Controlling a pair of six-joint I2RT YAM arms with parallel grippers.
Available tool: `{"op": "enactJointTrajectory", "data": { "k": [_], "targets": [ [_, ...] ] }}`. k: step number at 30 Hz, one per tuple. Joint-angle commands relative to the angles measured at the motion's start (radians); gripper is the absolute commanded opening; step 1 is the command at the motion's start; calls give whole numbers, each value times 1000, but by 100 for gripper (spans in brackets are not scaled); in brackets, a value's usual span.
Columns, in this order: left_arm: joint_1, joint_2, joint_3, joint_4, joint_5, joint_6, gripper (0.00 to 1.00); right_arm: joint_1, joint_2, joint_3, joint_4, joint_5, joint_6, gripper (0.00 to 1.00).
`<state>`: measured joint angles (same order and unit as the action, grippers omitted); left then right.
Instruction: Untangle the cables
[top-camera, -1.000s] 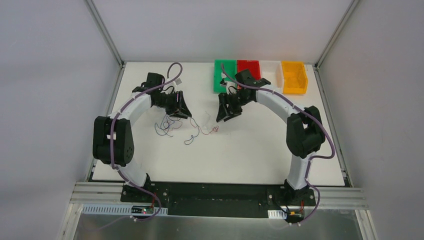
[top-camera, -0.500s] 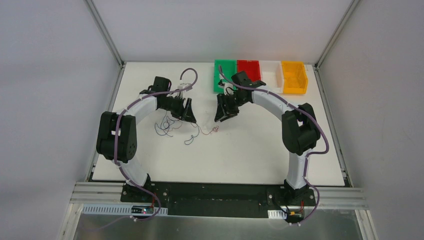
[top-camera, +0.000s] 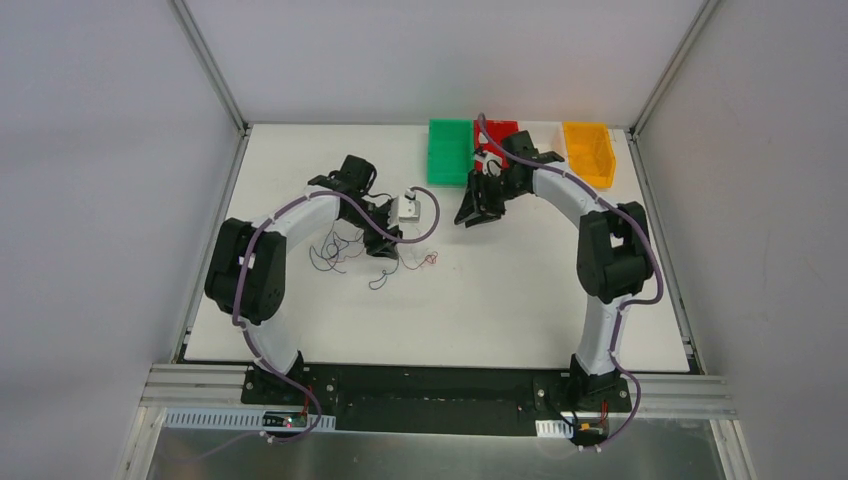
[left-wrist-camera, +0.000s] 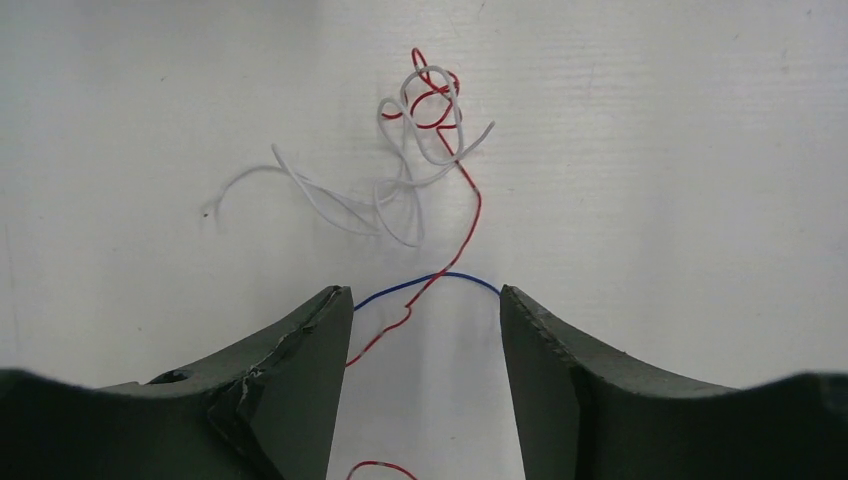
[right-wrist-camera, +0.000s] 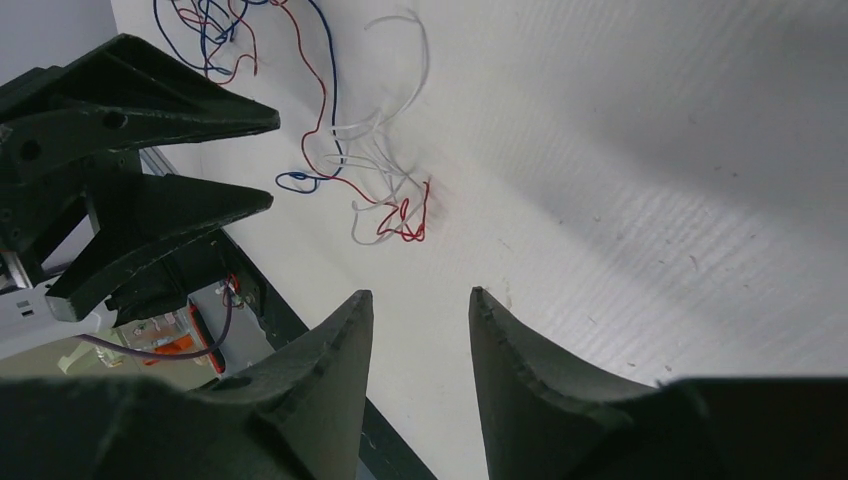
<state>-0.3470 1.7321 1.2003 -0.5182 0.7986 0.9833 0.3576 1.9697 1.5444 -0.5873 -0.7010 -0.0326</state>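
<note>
Your table (top-camera: 500, 300) is white and carries everything here. Along its far edge stands a row of four bins: green (top-camera: 449, 152), red (top-camera: 497, 130), white (top-camera: 545, 135) and yellow (top-camera: 587, 152).

Your left arm (top-camera: 300, 210) curls inward toward the middle of the table, and your right arm (top-camera: 575, 195) reaches up to the near side of the bins.

Your left end effector (top-camera: 385, 245) sits low among the cables (top-camera: 345, 250). Its jaws stand wide apart and grip nothing. From the left wrist, a blue wire (left-wrist-camera: 430, 278) arches across the gap between its fingers (left-wrist-camera: 310, 350), and a red wire (left-wrist-camera: 465, 190) runs down through that gap.

Your right end effector (top-camera: 478, 210) is just in front of the green and red bins, well apart from the cables. Its jaws are parted by a narrower gap with nothing between them.

The cables lie loose on the table left of centre. Dark blue and red loops sit to the left of the left end effector. A small red knot (top-camera: 430, 260) tangled with a white wire (left-wrist-camera: 330, 200) lies to its right, and a short blue curl (top-camera: 378, 280) lies just nearer you.
</note>
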Motion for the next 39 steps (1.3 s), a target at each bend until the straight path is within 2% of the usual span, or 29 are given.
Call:
{"op": "enactJointTrajectory", "data": {
  "k": [1,6,10,14,18,21,25,28,35,39],
  "targets": [
    [-5,72,85,-94,-44,274,57,-31,2,41,-6,-49,14,43],
    [-32,145,161,-155,-53,295,55,-54,-9,40,-13,-63,-4,43],
    [-61,176,160,-185,-81,334,48,-72,-4,47,-22,-80,-3,44],
    [-73,183,163,-216,-106,345,31,-84,-6,49,-24,-83,-4,44],
    [-83,166,177,-273,-130,364,0,-91,-20,55,-21,-76,-18,46],
    [-98,59,178,-282,-102,327,0,-91,-54,44,9,-72,-30,53],
    [-105,-126,273,-297,86,121,0,-91,-128,17,109,-74,-11,63],
    [-104,-168,374,-296,183,-96,0,-83,-177,-3,228,-76,45,71],
    [-103,-103,597,-288,209,-571,0,-12,-291,-14,468,-51,135,80],
    [-102,-114,612,-196,231,-796,0,33,-348,-26,630,-41,163,82]
  ]
}}
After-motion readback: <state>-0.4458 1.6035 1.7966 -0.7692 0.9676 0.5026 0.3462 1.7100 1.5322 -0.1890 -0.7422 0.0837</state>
